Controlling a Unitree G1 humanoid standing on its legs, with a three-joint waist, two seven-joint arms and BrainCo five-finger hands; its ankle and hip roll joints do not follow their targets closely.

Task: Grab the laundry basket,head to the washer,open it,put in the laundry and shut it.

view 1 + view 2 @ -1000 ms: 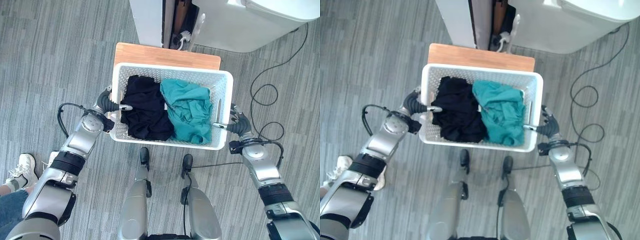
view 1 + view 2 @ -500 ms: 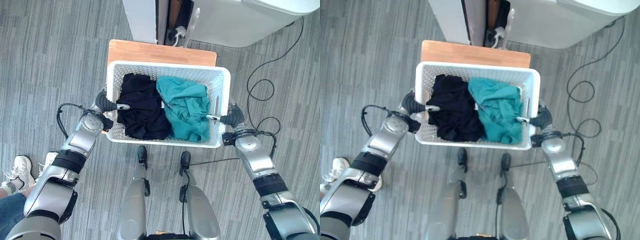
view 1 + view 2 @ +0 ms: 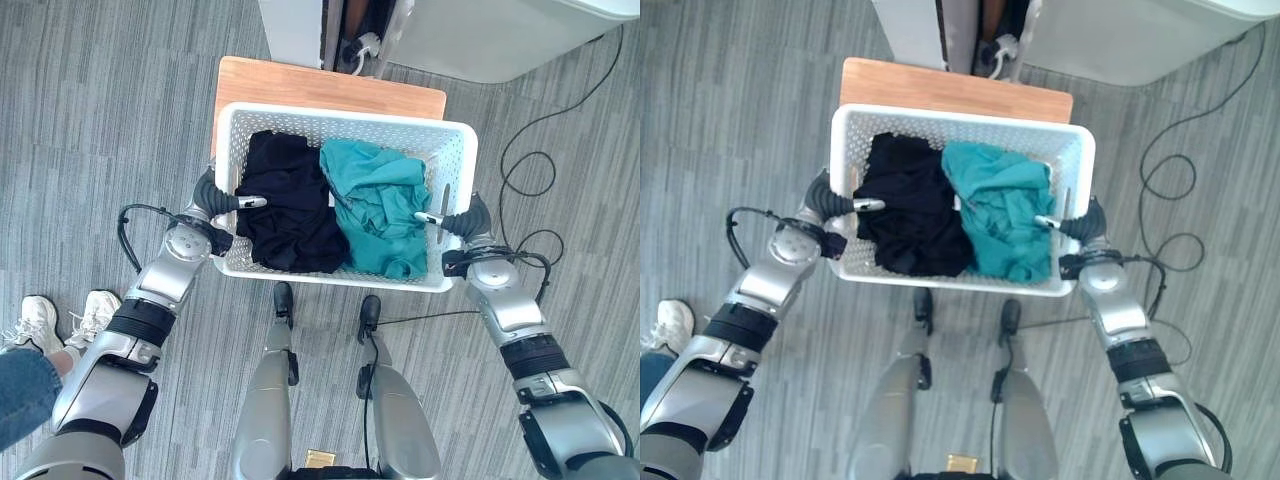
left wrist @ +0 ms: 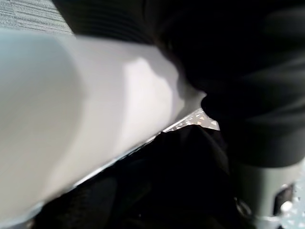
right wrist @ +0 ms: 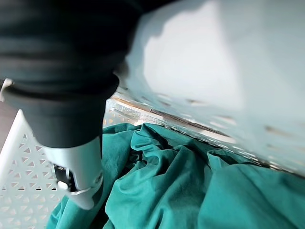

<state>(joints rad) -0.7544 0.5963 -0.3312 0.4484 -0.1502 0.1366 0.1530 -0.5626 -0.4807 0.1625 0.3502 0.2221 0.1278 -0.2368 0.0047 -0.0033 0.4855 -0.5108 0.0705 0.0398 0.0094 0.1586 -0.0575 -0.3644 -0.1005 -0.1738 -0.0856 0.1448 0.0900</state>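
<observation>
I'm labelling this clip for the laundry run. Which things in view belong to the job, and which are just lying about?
Belongs to the job:
laundry basket
black clothes in it
teal clothes in it
left hand and right hand, at the basket's two sides
white washer

Just lying about:
wooden stand under the basket
a person's shoes

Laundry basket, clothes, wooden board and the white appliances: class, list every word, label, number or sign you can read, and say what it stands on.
None can be read.
Laundry basket: plain white lattice, no label.
Black garment and teal garment: no print shows.
Wooden board: bare.
White appliances: no legible marking.
</observation>
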